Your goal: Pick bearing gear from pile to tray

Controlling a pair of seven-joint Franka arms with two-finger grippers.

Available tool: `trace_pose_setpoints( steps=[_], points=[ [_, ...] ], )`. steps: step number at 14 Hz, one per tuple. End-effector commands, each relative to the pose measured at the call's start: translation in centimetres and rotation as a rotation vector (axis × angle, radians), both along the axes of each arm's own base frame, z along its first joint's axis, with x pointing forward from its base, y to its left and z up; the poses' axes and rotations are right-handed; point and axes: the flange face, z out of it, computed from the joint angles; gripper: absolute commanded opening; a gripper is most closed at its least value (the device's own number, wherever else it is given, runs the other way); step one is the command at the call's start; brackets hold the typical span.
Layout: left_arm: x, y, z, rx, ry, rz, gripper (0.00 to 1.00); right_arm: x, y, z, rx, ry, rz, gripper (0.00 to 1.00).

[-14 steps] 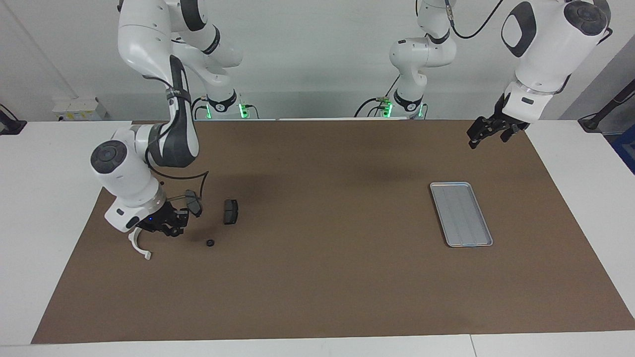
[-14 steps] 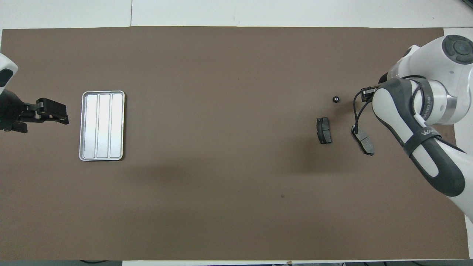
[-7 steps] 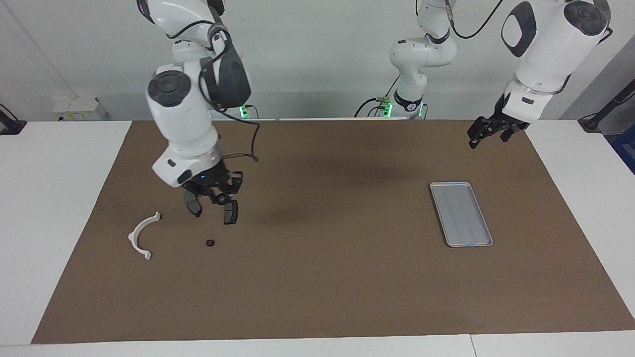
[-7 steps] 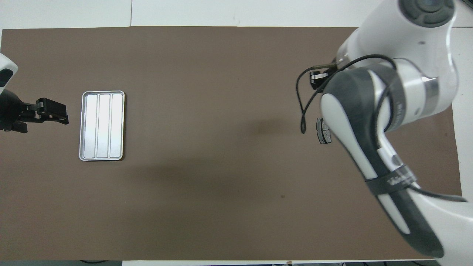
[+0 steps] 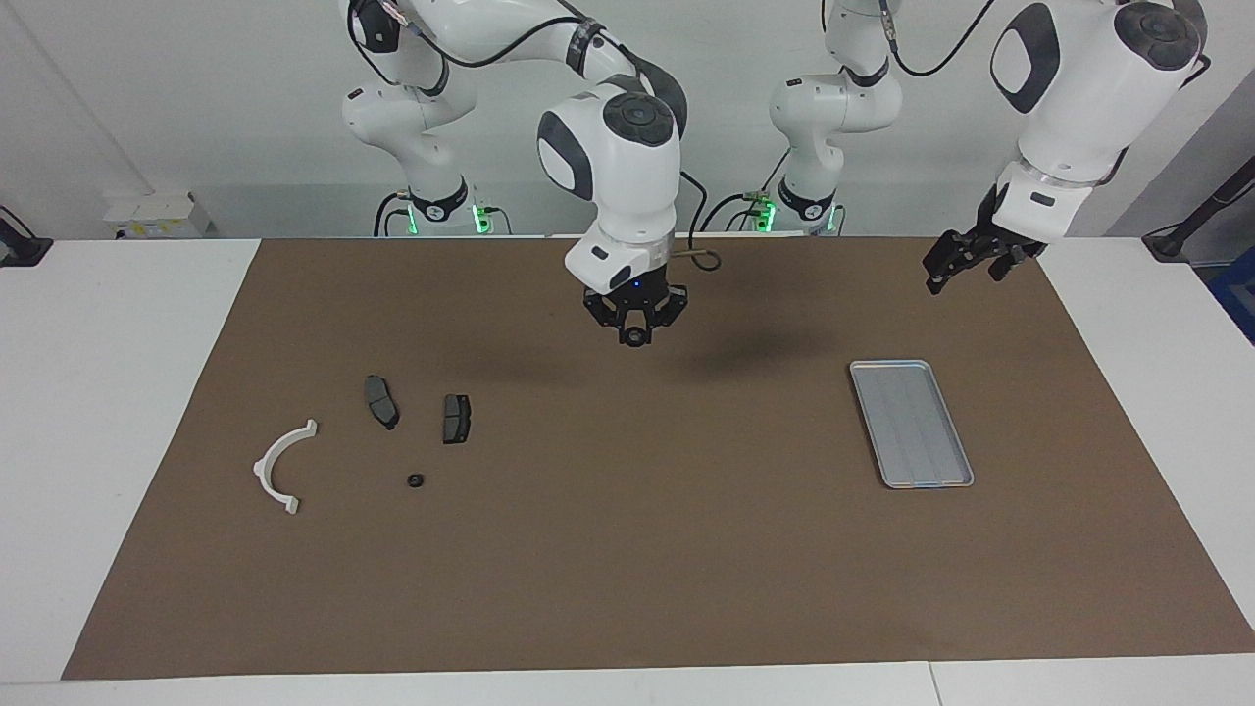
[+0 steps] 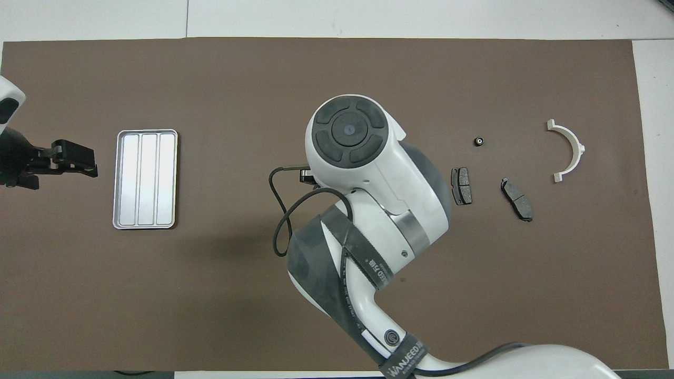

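Now the brown mat [image 5: 627,549] carries the empty tray [image 5: 911,423] at the left arm's end. The pile [image 5: 392,431] lies at the right arm's end, one small black ring [image 5: 415,480] among it. Right gripper [image 5: 635,333] hangs over the mat's middle, pinching a small dark bearing gear [image 5: 636,337], so the carrying seems half done. Left gripper [image 5: 956,263] waits spread near the tray

Silver-grey ribbed tray [image 5: 912,424], white half-ring bracket [image 5: 279,468], dark grey brake pads [image 5: 456,419] on brown mat [image 5: 627,549].
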Motion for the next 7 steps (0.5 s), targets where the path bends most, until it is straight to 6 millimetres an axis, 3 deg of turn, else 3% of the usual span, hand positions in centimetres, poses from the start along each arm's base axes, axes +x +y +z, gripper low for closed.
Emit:
trace_pose_setpoints(
  steps=[1, 7],
  points=[
    [-0.6, 0.0, 0.3, -0.01, -0.014, -0.006, 1.0, -0.6, 0.0, -3.9, 0.008, -0.021, -0.016, 0.0],
    [-0.6, 0.0, 0.3, -0.01, -0.014, -0.006, 1.0, -1.6, 1.0, -10.6, 0.004, -0.009, 0.005, 0.0]
  ],
)
